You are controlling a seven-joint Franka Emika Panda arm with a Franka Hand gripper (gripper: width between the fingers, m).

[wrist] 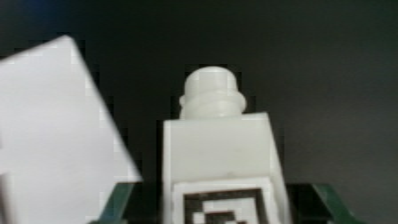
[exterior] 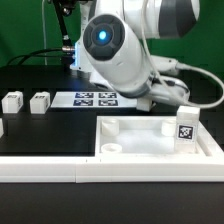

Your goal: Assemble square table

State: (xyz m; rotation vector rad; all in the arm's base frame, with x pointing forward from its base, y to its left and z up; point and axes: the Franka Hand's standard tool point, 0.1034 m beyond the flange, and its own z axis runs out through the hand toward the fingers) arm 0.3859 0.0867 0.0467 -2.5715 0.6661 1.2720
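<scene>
The square table's white slab (exterior: 140, 140) lies at the front right of the exterior view, with raised sockets at its corners. Over its right side a white tagged leg (exterior: 185, 125) stands upright. In the wrist view my gripper (wrist: 217, 203) is shut on another leg, behind the slab. A dark finger (wrist: 121, 200) presses each side of the tag, and the leg's rounded peg points away from the hand. A corner of the marker board shows beside it. Two more legs (exterior: 12, 101) (exterior: 40, 101) sit on the black table at the left.
The marker board (exterior: 95, 98) lies flat behind the slab, partly covered by the arm (exterior: 125, 50). A long white rail (exterior: 40, 168) runs along the table's front edge. Part of another white piece (exterior: 2, 128) shows at the left edge.
</scene>
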